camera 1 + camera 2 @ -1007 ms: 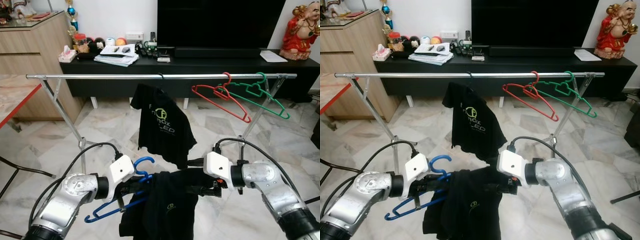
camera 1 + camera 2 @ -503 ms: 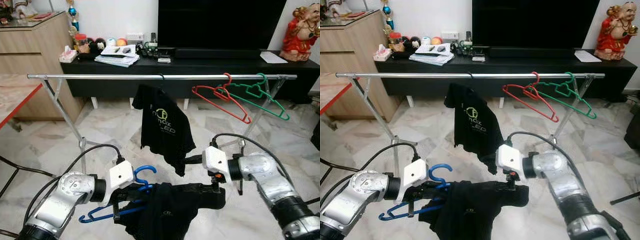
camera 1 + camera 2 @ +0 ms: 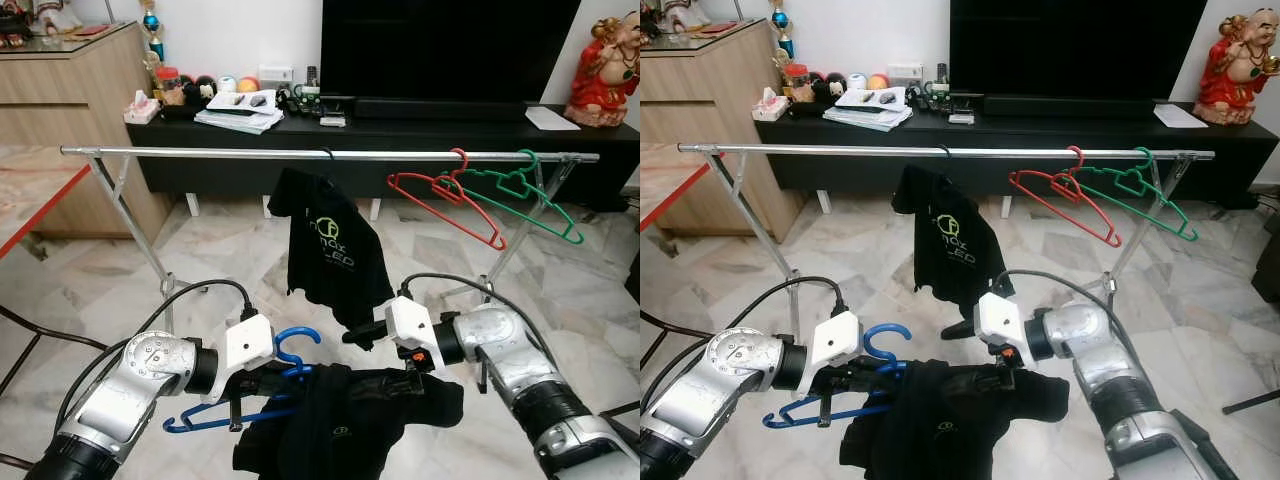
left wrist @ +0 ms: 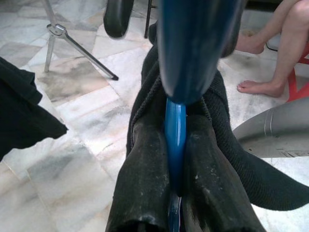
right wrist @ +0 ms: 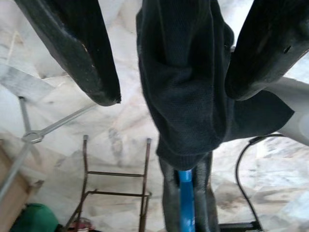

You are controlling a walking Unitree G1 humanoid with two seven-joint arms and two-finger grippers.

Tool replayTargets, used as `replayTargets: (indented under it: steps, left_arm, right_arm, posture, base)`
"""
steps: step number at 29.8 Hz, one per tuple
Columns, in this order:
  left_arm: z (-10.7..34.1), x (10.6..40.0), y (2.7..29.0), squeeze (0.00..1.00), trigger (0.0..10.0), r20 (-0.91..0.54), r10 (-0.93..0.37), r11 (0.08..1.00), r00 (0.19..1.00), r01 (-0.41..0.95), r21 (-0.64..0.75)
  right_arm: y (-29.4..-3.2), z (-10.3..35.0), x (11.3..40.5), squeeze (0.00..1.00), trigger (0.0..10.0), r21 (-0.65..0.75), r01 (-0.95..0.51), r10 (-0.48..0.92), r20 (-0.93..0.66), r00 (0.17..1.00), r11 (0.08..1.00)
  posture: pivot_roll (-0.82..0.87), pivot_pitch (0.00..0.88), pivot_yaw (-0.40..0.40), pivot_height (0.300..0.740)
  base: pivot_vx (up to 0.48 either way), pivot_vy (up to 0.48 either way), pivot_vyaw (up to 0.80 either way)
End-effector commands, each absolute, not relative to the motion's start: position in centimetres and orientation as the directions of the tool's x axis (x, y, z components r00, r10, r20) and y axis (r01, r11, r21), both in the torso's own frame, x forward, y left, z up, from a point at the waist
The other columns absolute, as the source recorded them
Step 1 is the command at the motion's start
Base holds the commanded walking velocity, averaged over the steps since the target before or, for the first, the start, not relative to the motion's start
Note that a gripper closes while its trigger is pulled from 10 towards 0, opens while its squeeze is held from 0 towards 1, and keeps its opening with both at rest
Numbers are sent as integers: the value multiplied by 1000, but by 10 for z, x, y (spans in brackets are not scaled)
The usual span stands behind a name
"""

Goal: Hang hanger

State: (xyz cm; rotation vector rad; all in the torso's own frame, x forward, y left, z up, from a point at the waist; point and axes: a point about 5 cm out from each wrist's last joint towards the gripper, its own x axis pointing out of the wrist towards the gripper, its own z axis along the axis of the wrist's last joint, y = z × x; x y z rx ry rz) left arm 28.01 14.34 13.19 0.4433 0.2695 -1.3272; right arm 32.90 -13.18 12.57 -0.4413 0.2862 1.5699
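Black shirt (image 3: 330,255) on rail (image 3: 200,152) (red hanger (image 3: 440,195) beside).

— What's different from a second ago?
— The right claw (image 3: 418,372) shifted slightly toward the frame's centre, and the black shirt (image 3: 345,428) now drapes flatter across the blue hanger (image 3: 262,385).

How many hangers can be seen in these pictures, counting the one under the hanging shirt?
4. A red hanger and a green hanger hang on the rail's right part; a black hook carries the hanging shirt; a blue hanger is held by the left gripper.
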Motion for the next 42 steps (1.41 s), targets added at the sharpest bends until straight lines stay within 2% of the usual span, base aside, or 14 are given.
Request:
replayTargets:
  steps: [1, 5, 21, 22, 23, 24, 42]
  left_arm:
    - [140, 284, 142, 0, 10000, -427, -875, 166, 229, 970, 179]
    - [143, 288, 138, 0, 10000, -425, -878, 154, 222, 970, 189]
    - [153, 293, 128, 0, 10000, -407, -892, 118, 198, 970, 213]
    - [153, 293, 128, 0, 10000, -407, -892, 117, 197, 970, 214]
    - [153, 293, 127, 0, 10000, -407, -892, 116, 196, 970, 214]
    - [154, 293, 127, 0, 10000, -406, -893, 114, 195, 970, 215]
    - [162, 298, 123, 0, 10000, -388, -899, 114, 202, 964, 238]
  right_arm:
    - [-129, 132, 332, 0, 10000, -104, -991, 893, -450, -24, -79]
    - [-125, 128, 331, 0, 10000, -74, -992, 892, -449, -57, -101]
    - [-126, 119, 330, 0, 10000, -34, -994, 881, -467, -73, -100]
    - [-126, 119, 330, 0, 4157, -31, -995, 882, -467, -70, -96]
    - [-126, 119, 330, 0, 4157, -30, -995, 882, -466, -68, -93]
    - [-127, 118, 330, 0, 0, -22, -996, 882, -465, -68, -89]
    - [-130, 105, 327, 0, 0, -7, -996, 841, -536, -67, -84]
  posture:
    - [59, 16, -26, 740]
    - [62, 21, -26, 740]
    - [70, 22, -31, 740]
    - [70, 22, -31, 740]
    - [70, 23, -31, 740]
    - [71, 23, -32, 740]
    - [76, 3, -31, 740]
  base:
    - [0, 0, 0]
    - [0, 0, 0]
    - [0, 0, 0]
    - [0, 0, 0]
    - [0, 0, 0]
    - [0, 0, 0]
    - [0, 0, 0]
